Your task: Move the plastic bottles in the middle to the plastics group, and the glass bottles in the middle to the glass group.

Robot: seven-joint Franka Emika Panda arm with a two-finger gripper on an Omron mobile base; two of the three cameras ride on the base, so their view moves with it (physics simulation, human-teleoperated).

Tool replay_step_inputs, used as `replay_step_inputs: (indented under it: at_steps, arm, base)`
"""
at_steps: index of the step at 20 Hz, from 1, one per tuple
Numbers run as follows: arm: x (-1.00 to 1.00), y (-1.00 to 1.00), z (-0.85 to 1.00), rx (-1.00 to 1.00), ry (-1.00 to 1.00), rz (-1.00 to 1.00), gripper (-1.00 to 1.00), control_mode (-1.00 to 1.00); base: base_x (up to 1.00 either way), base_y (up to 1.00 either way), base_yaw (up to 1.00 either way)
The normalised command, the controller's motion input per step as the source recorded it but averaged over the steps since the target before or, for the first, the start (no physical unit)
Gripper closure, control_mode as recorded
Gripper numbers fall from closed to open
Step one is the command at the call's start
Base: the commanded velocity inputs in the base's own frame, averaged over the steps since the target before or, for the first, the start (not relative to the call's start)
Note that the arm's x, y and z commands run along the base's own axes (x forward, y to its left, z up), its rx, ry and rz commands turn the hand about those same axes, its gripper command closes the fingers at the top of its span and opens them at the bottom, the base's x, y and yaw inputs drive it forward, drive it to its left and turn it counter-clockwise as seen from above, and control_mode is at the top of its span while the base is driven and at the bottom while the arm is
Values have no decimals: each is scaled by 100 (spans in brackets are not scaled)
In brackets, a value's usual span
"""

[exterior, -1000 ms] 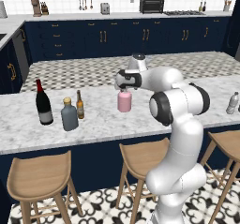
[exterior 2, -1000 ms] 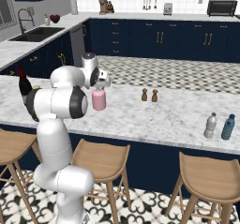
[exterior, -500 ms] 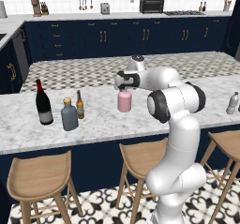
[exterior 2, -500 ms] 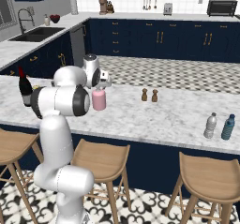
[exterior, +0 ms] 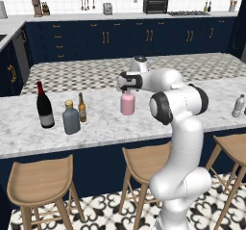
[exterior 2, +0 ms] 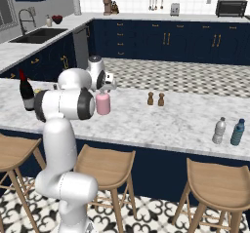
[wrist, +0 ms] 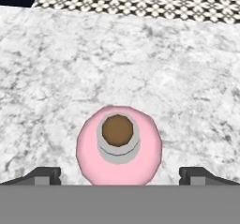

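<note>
The pink glass bottle (exterior: 127, 104) with its small stopper stands upright in the middle of the marble island counter (exterior: 101, 133). My gripper (exterior: 126, 90) hangs open just above its neck, pointing down. In the hand view the pink bottle (wrist: 119, 145) sits centred between my two fingertips (wrist: 44, 175), which stand wide on either side without touching it. The slate-blue bottle (exterior: 71, 119) stands at the left beside the dark wine bottle (exterior: 44, 106) and the amber bottle (exterior: 82, 108). A clear silvery bottle (exterior 2: 219, 130) stands far right next to a teal bottle (exterior 2: 237, 132).
Two small brown shakers (exterior 2: 156, 99) stand on the counter right of the pink bottle (exterior 2: 103, 103). Wooden stools (exterior: 41, 183) line the near side of the island. Bare marble lies between the pink bottle and the left group.
The hand has eased slightly down and left over the pink bottle. The jaws stay wide open and no bottle has moved.
</note>
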Motion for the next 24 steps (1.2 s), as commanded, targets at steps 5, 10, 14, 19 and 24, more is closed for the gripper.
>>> replay_step_inputs:
  at_steps: [5, 10, 14, 19, 24]
  arm:
    - [11, 1, -9, 0, 0, 0, -100, -100]
    - [18, 4, -11, 0, 0, 0, -100, -100]
    - [21, 0, -15, 0, 0, 0, -100, -100]
    - [17, 0, 0, 0, 0, 0, -100, -100]
    - [0, 0, 0, 0, 0, 0, -100, -100]
  base:
    - [0, 0, 0]
    - [0, 0, 0]
    - [0, 0, 0]
    - [0, 0, 0]
    - [0, 0, 0]
